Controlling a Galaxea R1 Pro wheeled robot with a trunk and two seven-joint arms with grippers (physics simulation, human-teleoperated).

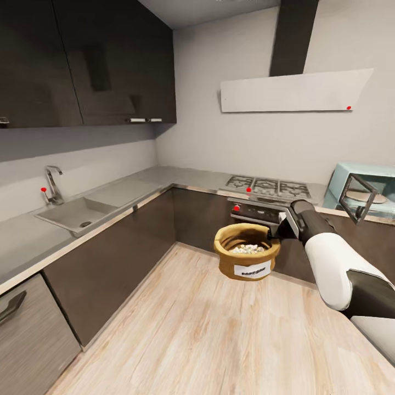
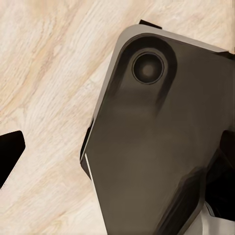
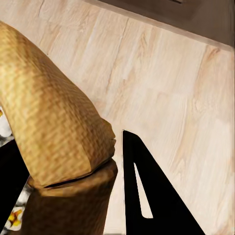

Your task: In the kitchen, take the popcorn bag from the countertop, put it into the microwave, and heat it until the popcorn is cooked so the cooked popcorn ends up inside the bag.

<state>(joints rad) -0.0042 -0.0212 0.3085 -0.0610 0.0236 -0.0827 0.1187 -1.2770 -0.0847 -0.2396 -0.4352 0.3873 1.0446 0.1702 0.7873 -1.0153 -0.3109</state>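
Observation:
The brown popcorn bag (image 1: pixel 247 258) hangs in the air over the wood floor, in front of the cabinets below the hob. Whitish popcorn (image 1: pixel 247 249) lies inside it, and a white label faces me. My right gripper (image 1: pixel 276 232) is shut on the bag's rolled rim at its far right side. In the right wrist view the popcorn bag (image 3: pixel 54 127) has its rim pinched in my right gripper (image 3: pixel 73 188), with one black finger (image 3: pixel 147 196) outside it. The pale blue microwave (image 1: pixel 351 171) stands on the countertop (image 1: pixel 164 181) at the right, its door (image 1: pixel 356 198) swung open. My left gripper (image 2: pixel 117 156) is spread open over floor and a dark robot part.
A gas hob (image 1: pixel 269 187) is set in the counter behind the bag, with a steel oven front (image 1: pixel 255 211) just under it. The sink (image 1: pixel 77 214) and tap are at the left. Dark cabinets line the left and back. Wood floor (image 1: pixel 192 329) lies open below.

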